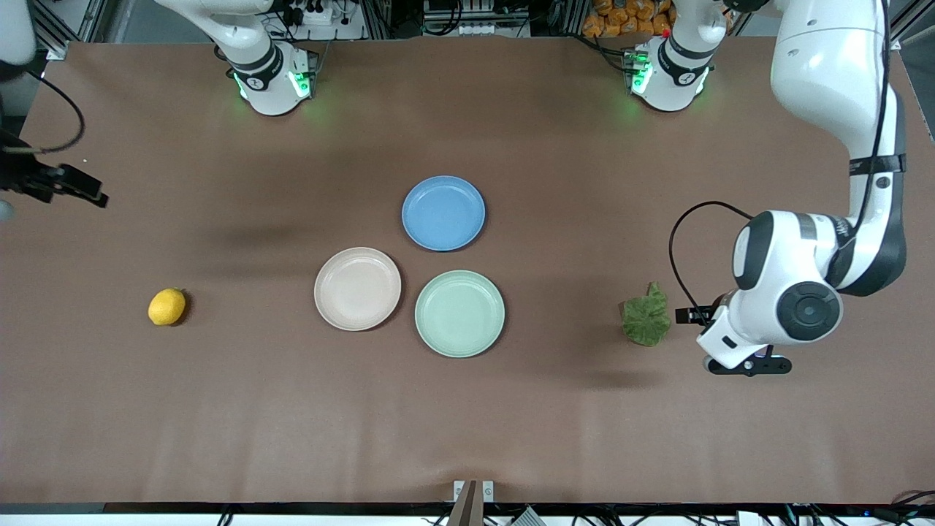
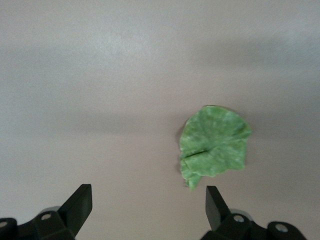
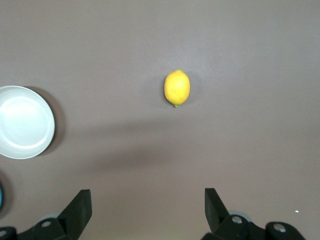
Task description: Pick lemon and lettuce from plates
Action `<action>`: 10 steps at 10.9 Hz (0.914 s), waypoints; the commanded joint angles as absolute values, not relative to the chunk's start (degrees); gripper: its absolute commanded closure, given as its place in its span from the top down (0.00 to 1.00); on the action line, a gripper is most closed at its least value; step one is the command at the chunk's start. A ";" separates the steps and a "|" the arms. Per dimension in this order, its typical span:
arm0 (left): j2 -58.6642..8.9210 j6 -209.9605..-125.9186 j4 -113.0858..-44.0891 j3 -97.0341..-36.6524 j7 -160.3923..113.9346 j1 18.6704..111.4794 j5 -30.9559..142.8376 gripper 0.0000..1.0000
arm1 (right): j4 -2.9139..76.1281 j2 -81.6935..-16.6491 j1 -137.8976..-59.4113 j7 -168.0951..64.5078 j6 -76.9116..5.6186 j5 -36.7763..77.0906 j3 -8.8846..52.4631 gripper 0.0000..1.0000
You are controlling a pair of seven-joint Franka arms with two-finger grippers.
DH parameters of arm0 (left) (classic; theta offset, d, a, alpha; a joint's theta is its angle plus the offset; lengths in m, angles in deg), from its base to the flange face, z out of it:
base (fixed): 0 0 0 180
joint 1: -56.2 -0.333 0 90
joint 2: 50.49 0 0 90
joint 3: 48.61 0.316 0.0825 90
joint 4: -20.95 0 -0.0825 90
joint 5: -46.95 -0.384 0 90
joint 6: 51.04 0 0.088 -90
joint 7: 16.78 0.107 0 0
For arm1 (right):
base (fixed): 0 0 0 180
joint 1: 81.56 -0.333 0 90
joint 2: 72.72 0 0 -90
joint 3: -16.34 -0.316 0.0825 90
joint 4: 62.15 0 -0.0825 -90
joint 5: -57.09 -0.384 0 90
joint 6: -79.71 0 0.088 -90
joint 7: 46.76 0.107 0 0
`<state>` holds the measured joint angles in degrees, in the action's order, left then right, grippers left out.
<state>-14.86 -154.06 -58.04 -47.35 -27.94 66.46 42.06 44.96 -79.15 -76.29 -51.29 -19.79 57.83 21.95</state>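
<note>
The lemon (image 1: 167, 306) and the lettuce (image 1: 646, 317) both lie on the bare counter (image 1: 467, 424), well apart from the empty beige plate (image 1: 357, 288) and mint plate (image 1: 459, 313), so removal appears complete. The left pincer (image 2: 149, 200) hangs wide open and empty beside the lettuce. The right pincer (image 3: 148, 202) hangs equally open and empty over the counter near the lemon.
</note>
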 commanded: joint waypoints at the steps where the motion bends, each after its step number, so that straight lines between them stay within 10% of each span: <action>1: -19.28 -153.34 -58.59 -47.81 -26.53 64.73 46.42 1.00 | 38.14 -79.05 -76.90 -50.36 -15.21 58.50 21.97 1.00; 10: -30.09 -142.90 -57.80 -47.46 -24.69 64.64 45.81 1.00 | 20.91 -78.00 -76.98 -50.72 0.26 58.32 22.23 1.00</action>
<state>-26.74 -145.94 -57.40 -47.53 -26.51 64.92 45.16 21.64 -79.53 -76.64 -51.16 -0.57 57.83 22.21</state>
